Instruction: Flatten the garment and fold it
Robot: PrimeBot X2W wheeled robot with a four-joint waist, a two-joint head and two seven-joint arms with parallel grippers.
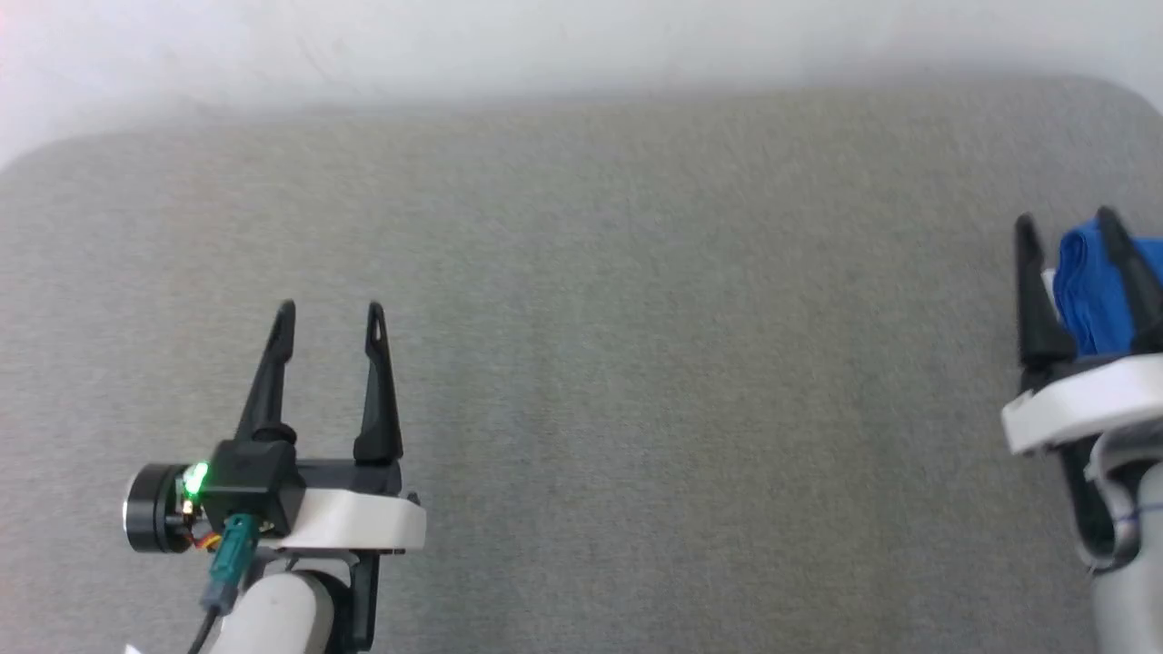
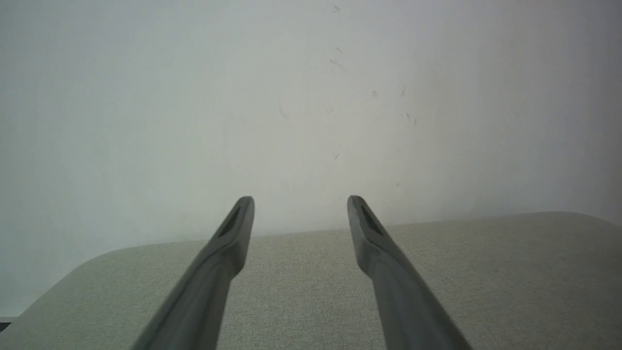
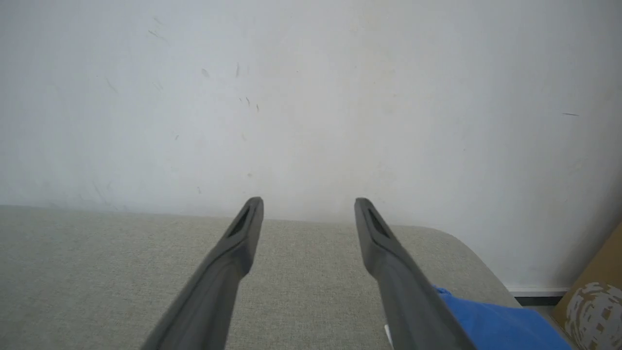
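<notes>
- The garment [image 1: 1095, 291] lies as a neatly folded bright blue bundle at the far right edge of the grey cloth-covered counter [image 1: 636, 363]. Most of it is cut off by the border of the head view, so I cannot tell its exact shape.
- In the right wrist view, the blue cloth [image 3: 491, 323] is low and to the right of the right gripper [image 3: 308, 201], beside one finger and not between the two.
- The fingers of the right gripper [image 1: 1066, 220] stand wide apart and hold nothing. In the head view they only cross in front of the cloth.
- The left gripper [image 1: 330, 313] hovers over the bare left part of the counter, well apart from the garment. Its fingers are also apart and empty, and the left wrist view [image 2: 300, 201] looks past them to the white wall [image 2: 311, 97].
- I judge that the task is at its end: the garment is not spread, and folded layers can be seen at its left edge.
- The next move probably calls for both open grippers to draw back toward me and leave the folded garment where it is.
</notes>
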